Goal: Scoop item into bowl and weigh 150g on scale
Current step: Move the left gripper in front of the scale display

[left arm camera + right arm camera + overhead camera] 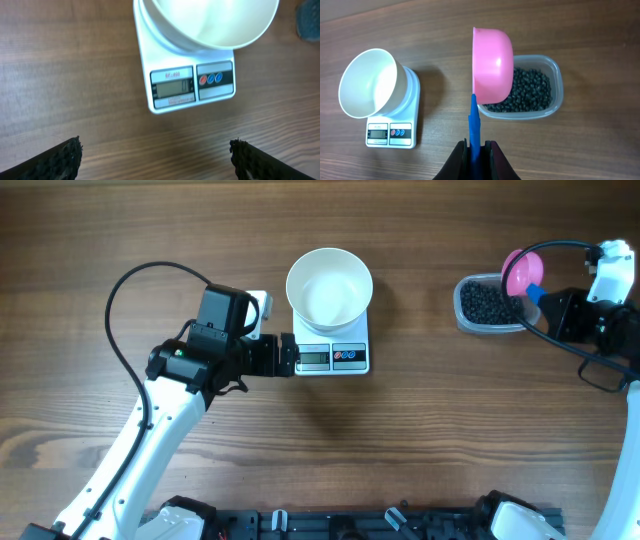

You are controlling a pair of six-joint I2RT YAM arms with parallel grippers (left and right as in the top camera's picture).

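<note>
We see the left gripper (289,355) spread wide and holding nothing, its fingers well above the table (450,430) just to the left of the scale (350,356). In the left wrist view the two dark fingertips stand far apart at the bottom corners, with the scale's display and three round buttons between and beyond them. The digits are too blurred for us to read.

The white bowl (329,287) sits on the scale's platform and covers most of it, so only the front strip shows.

The right gripper (476,152) is clamped tight on the blue handle (474,125) of a pink scoop (492,65). The scoop's cup is turned so that we see its rounded outside, and it lies over the left end of the clear tub (558,75). We cannot tell whether it touches the contents.

The black beads (530,90) fill the tub, which stands well apart from the scale, at the right side of the table.
</note>
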